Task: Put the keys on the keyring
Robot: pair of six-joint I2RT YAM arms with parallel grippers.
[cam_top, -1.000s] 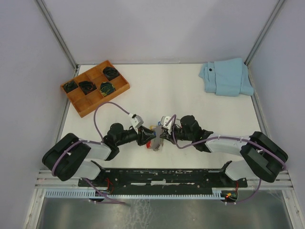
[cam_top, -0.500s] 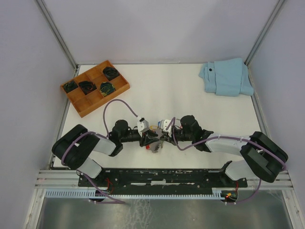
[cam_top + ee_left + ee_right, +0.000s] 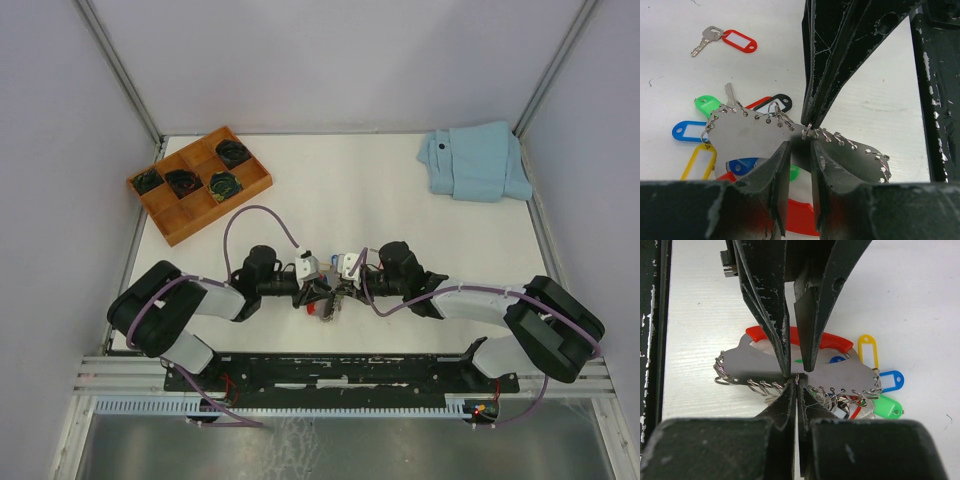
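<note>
Right gripper (image 3: 796, 383), at the near middle of the table (image 3: 350, 190): fingers pressed together on the edge of the keyring (image 3: 755, 137), a flat grey plate fringed with small wire rings (image 3: 840, 137) and backed by a red band (image 3: 835, 342). Left gripper (image 3: 800, 146), facing it tip to tip: fingers a narrow gap apart, straddling the same edge just beside the right tips; whether they bear on the plate cannot be told. The opposed hold probably serves to steady the plate so that one ring can be worked open. A key with a green tag (image 3: 715, 104) lies against the plate's rim beside a blue tag (image 3: 687, 131) and a yellow tag (image 3: 699, 161); whether it is threaded is unclear. A key with a red tag (image 3: 725, 40) lies apart on the bare table, not yet attached. Far left: a wooden tray (image 3: 150, 213). Far right: a folded blue cloth (image 3: 475, 160).
</note>
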